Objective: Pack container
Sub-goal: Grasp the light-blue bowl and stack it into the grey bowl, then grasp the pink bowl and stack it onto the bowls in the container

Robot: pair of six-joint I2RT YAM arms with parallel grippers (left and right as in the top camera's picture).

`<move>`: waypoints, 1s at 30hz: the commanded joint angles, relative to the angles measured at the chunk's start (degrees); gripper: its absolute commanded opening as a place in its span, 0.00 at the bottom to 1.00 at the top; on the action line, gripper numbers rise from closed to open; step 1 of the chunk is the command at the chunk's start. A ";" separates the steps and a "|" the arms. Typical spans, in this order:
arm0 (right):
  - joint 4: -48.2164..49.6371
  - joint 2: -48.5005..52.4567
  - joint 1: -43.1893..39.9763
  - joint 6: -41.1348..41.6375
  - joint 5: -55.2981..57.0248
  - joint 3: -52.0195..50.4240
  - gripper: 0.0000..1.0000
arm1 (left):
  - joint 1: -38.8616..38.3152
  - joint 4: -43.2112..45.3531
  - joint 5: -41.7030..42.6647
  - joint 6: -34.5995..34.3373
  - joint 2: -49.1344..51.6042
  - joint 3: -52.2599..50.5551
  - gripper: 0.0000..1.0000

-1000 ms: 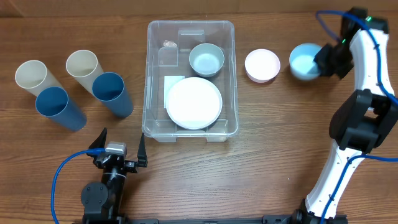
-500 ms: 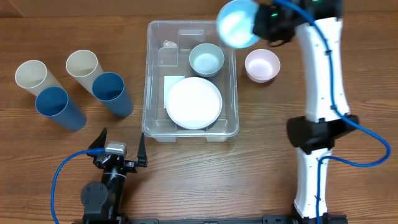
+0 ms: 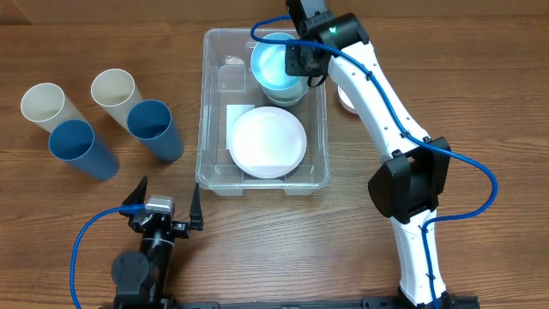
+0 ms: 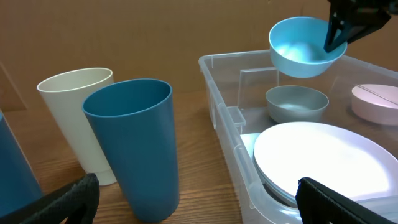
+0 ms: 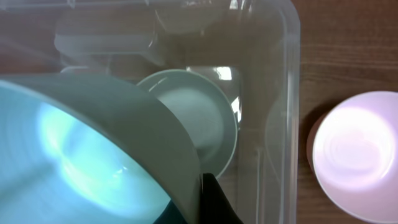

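Status: I judge the packing partly complete. The container (image 3: 206,112) sits on the counter (image 3: 480,86), ahead of the left fingers (image 3: 165,206) and beneath the right fingers (image 3: 300,64).

Contents of the container:
- A white plate (image 3: 267,142) lies flat at the end nearer the left fingers.
- A grey bowl (image 4: 296,102) stands at the far end, directly below the right fingers.
- A white label (image 3: 238,113) shows on the base beside the plate.

The right fingers are clamped on the rim of a light blue bowl (image 3: 276,62). I hold it in the air above the grey bowl, clear of it and within the container's outline. I judge the step in hand to be nesting it into the grey bowl; it is not yet released.

Left to pack, as far as I can see:
- A pink bowl (image 5: 357,162) sits on the counter just outside the container wall, to the right of the right fingers.
- A cream cup (image 3: 43,103), a second cream cup (image 3: 113,86), a blue cup (image 3: 81,148) and a second blue cup (image 3: 154,129) stand ahead and to the left of the left fingers.

The left fingers are spread wide and hold nothing.
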 commanded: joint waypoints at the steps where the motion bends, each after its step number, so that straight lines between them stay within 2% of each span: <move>1: 3.63 -1.75 -0.15 -0.48 2.93 -2.45 0.04 | 0.61 -0.11 -0.15 0.72 -0.39 -0.20 1.00; 9: 7.82 -1.57 -0.15 -0.52 4.02 -6.97 0.07 | 0.61 -0.11 -0.17 0.70 -0.39 -0.20 1.00; 10: 7.91 -1.55 -0.15 -0.52 4.02 -6.97 0.16 | 0.61 -0.11 -0.15 0.70 -0.39 -0.20 1.00; 11: 7.93 -1.55 -0.15 -0.52 4.02 -6.97 0.40 | 0.61 -0.11 -0.15 0.70 -0.39 -0.20 1.00; 12: 7.91 -1.55 -0.15 -0.52 4.02 -6.97 0.55 | 0.61 -0.11 -0.15 0.70 -0.39 -0.20 1.00; 14: 7.91 -1.55 -0.15 -0.72 4.00 -6.97 0.63 | 0.61 -0.11 -0.15 0.70 -0.39 -0.20 1.00; 21: 0.52 -2.80 0.90 -2.43 2.62 0.02 0.68 | 0.61 -0.11 -0.17 0.70 -0.39 -0.20 1.00; 26: -2.34 -10.05 0.35 -2.29 -2.05 7.45 0.78 | 0.61 -0.11 -0.15 0.70 -0.39 -0.20 1.00; 30: -6.62 -13.33 -7.13 5.79 4.24 7.85 0.82 | 0.61 -0.11 -0.15 0.70 -0.39 -0.20 1.00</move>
